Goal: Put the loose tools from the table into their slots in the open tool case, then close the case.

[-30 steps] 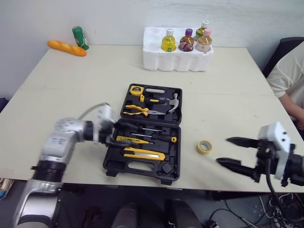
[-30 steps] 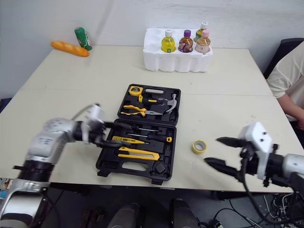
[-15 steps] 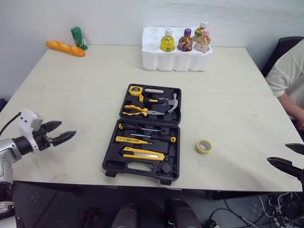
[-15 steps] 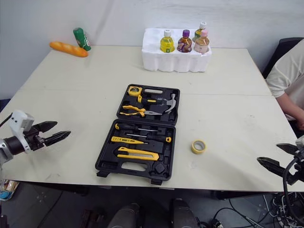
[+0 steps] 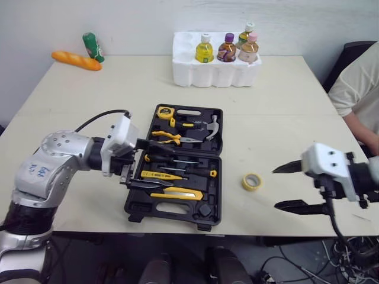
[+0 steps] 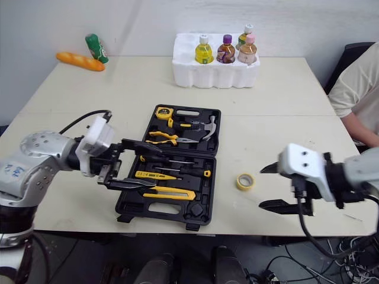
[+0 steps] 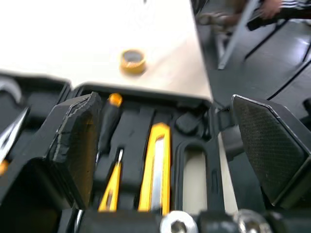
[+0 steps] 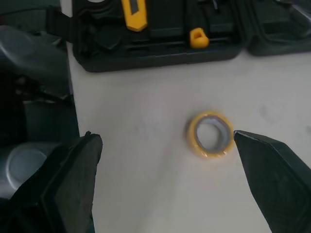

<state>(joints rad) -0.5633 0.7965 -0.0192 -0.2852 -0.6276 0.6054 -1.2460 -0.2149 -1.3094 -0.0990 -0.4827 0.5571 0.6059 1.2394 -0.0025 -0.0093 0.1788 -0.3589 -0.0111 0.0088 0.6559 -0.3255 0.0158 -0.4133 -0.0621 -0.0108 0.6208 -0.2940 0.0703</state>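
A: Eyes on the tool case [image 5: 221,189]. Lies open and flat at mid-bench [image 5: 284,106], lid half on the far side, tray half on the near side.

B: And at its left edge, the left gripper [image 5: 159,167]. Reaches in from the left with fingers spread wide, one by the screwdrivers [image 5: 177,161], the other beside the yellow utility knife [image 5: 177,193]. Clamps nothing.

A: Agreed. Hard to tell whether touching the tools or just above them.

B: Over to the loose item now: a yellow tape roll [image 5: 253,181], flat on the bench just right of the case, apart from it.

A: And right of that, the right gripper [image 5: 275,189]. Fingers wide apart as well, tips pointing left toward the roll, holding nothing. Frames the roll between the two fingers in the right wrist view, without touching it.

B: Inside the lid half: tape measure [image 5: 169,112], pliers [image 5: 169,137] and hammer [image 5: 214,127], all seated in slots.

A: Far side of the bench: a white foam tray [image 5: 216,74] carrying four bottles [image 5: 227,48]. Far left corner: a bread loaf [image 5: 71,59] and a green bottle [image 5: 90,47] lying close together.

B: At the right edge of the scene, a person's sleeve [image 5: 355,77].
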